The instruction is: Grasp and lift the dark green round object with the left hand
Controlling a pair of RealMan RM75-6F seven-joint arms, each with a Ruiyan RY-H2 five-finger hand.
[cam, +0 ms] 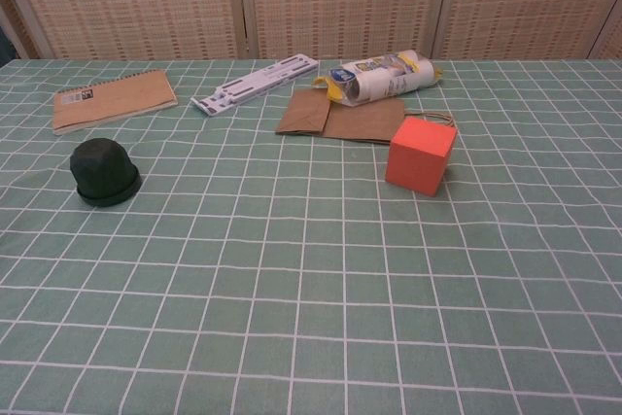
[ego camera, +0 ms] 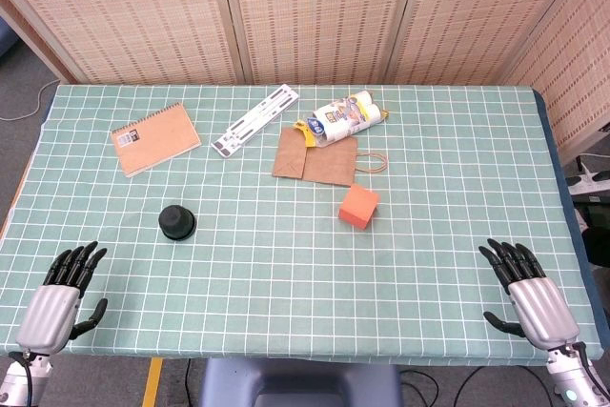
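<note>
The dark green round object (ego camera: 176,223) (cam: 104,172) sits upright on the green checked tablecloth, left of centre. My left hand (ego camera: 59,296) hovers near the table's front left corner, fingers spread and holding nothing, well short of the object. My right hand (ego camera: 527,294) hovers near the front right corner, fingers also spread and empty. Neither hand shows in the chest view.
A spiral notebook (ego camera: 154,137) lies at the back left, a white ruler-like strip (ego camera: 254,119) beside it. A brown paper bag (ego camera: 316,155) with a snack packet (ego camera: 343,117) on it sits at the back centre. An orange cube (ego camera: 359,205) stands right of centre.
</note>
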